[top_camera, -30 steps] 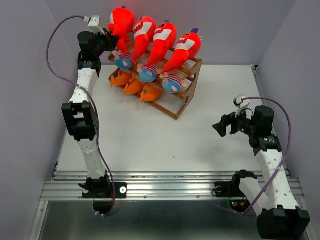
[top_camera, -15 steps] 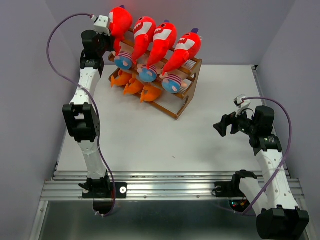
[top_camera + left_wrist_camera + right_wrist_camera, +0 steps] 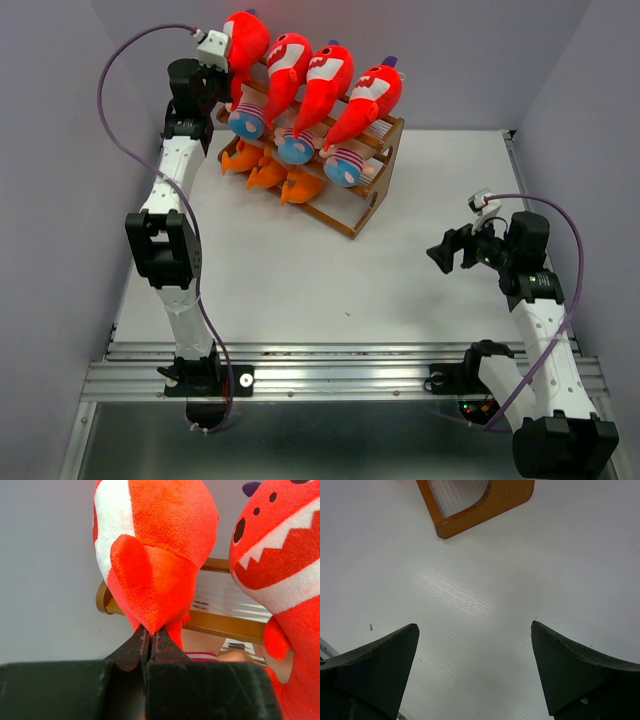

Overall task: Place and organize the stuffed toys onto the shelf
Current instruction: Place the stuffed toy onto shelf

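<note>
The shelf [image 3: 368, 205] is shown loaded with stuffed toys [image 3: 318, 75]. Its far-left red shark [image 3: 155, 555], long axis upright on the top tier, is met from below by the left gripper [image 3: 150, 634], fully closed against the tail. The right gripper [image 3: 474, 626], spread wide and empty, is held well right of the shelf.

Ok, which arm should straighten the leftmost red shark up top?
Left. The left gripper is shut right against the lower tip of the leftmost red shark; the right gripper hangs open over the table, away from the shelf.
</note>
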`<state>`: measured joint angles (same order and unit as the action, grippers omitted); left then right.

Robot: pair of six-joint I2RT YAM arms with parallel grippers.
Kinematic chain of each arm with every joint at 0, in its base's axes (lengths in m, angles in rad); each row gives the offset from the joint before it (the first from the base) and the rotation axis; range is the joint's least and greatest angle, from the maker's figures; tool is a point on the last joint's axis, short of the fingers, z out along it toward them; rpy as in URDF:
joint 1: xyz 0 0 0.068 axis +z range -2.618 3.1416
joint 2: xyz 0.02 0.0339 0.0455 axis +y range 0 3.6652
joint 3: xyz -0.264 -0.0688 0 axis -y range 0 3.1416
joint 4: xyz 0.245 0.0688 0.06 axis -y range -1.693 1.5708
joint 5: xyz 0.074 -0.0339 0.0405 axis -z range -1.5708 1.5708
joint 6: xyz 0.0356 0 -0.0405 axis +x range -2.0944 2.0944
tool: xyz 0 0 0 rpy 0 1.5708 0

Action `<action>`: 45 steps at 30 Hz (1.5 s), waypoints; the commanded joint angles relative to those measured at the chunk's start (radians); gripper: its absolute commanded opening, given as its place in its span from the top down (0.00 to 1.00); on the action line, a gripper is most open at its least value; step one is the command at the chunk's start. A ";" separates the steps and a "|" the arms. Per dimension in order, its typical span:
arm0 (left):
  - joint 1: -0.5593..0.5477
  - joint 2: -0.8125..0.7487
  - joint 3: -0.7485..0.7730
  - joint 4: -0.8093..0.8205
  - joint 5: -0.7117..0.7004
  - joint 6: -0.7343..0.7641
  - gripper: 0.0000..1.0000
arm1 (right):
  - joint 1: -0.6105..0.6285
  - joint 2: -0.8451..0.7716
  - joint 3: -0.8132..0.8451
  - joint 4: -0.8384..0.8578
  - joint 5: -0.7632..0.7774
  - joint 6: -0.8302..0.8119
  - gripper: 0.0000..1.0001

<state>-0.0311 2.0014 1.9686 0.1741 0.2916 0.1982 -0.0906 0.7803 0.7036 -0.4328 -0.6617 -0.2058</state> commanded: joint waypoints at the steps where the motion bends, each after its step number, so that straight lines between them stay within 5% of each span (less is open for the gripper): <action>1: -0.006 -0.082 -0.013 0.054 0.003 0.026 0.98 | -0.015 -0.012 -0.006 0.057 -0.010 -0.006 0.02; 10: -0.012 -0.076 -0.024 0.045 -0.026 0.035 0.84 | -0.015 -0.015 -0.006 0.057 -0.012 -0.006 0.02; 18: -0.013 -0.082 -0.028 0.047 -0.045 0.029 0.52 | -0.015 -0.013 -0.006 0.057 -0.013 -0.006 0.02; 26: -0.023 -0.092 -0.033 0.047 -0.040 0.029 0.39 | -0.015 -0.016 -0.006 0.057 -0.013 -0.006 0.02; 45: -0.058 -0.113 -0.045 0.048 -0.045 0.044 0.41 | -0.015 -0.016 -0.004 0.058 -0.015 -0.006 0.02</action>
<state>-0.0788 1.9785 1.9366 0.1673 0.2558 0.2249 -0.0986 0.7792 0.7036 -0.4324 -0.6621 -0.2062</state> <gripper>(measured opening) 0.588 0.983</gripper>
